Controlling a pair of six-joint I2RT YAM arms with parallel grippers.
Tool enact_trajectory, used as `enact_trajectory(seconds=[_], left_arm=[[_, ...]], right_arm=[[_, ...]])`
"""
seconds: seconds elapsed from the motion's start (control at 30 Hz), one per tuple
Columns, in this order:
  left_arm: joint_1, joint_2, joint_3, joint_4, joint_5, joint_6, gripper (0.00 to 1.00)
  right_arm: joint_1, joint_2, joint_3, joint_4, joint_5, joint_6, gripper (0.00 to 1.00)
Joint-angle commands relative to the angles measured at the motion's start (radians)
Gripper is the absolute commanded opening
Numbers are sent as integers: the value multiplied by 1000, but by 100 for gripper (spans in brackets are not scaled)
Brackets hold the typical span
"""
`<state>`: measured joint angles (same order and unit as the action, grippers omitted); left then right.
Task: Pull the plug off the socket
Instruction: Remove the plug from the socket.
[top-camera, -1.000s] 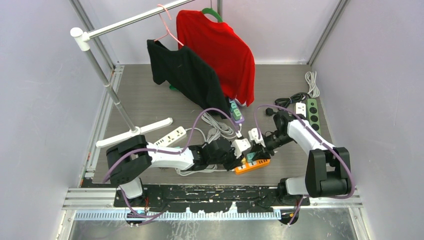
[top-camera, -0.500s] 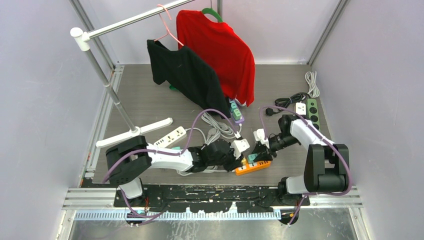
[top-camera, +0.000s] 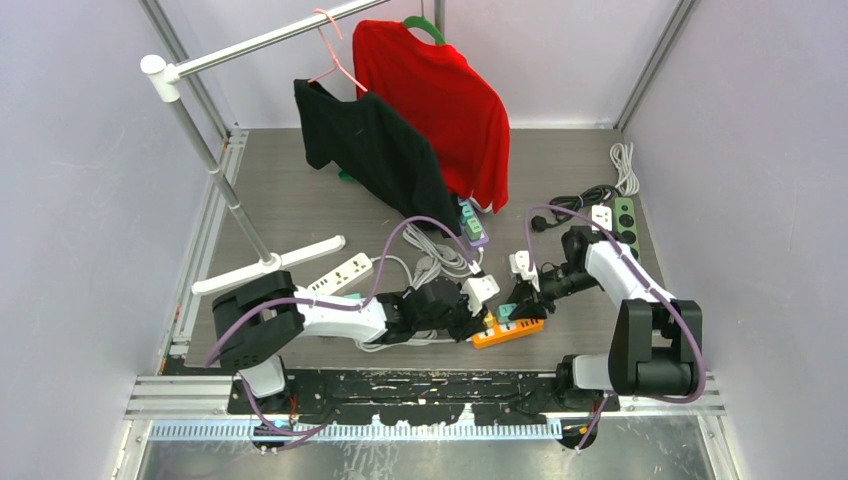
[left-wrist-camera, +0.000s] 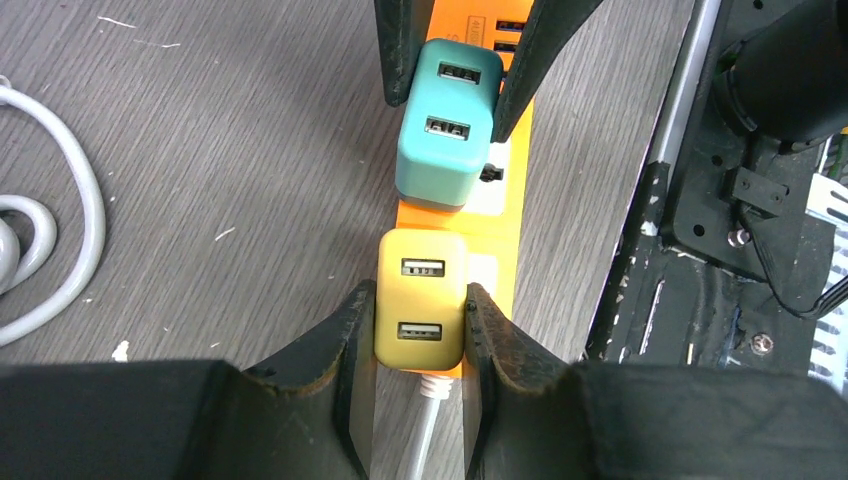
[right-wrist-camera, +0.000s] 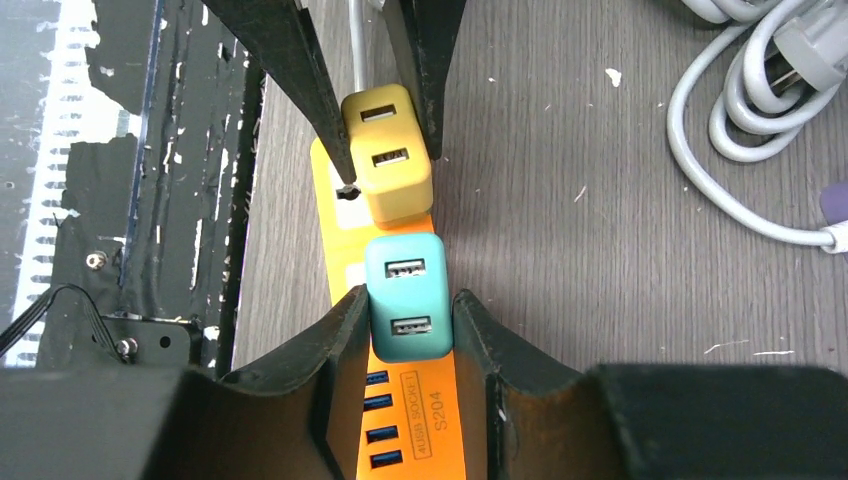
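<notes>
Since a second ago the right arm (top-camera: 612, 270) has barely moved. Near the front edge of the table (top-camera: 300, 200), about 5 o'clock from its centre, lies the orange power strip (top-camera: 508, 331). The left gripper (left-wrist-camera: 418, 300) is clamped on the yellow plug (left-wrist-camera: 420, 312). At 2 o'clock from it, the right gripper (right-wrist-camera: 410, 298) is clamped on the teal plug (right-wrist-camera: 405, 290). Both plugs' pins are hidden, so how deep the teal one sits is unclear.

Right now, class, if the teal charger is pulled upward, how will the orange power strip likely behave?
The orange power strip looks like stiff, light plastic, so it would probably lift whole rather than bend. The left gripper, shut on the yellow charger, likely holds it down.
</notes>
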<state>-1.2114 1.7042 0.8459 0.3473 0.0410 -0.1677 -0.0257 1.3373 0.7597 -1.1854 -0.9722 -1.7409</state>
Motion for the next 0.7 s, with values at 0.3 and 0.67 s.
enact_trajectory(seconds=[0.3, 0.67], left_arm=[[4, 77, -3, -158, -20, -19, 0], [4, 44, -31, -158, -53, -43, 0]], right_arm=[[120, -62, 26, -51, -62, -9, 1], [-130, -29, 54, -167, -80, -100, 1]])
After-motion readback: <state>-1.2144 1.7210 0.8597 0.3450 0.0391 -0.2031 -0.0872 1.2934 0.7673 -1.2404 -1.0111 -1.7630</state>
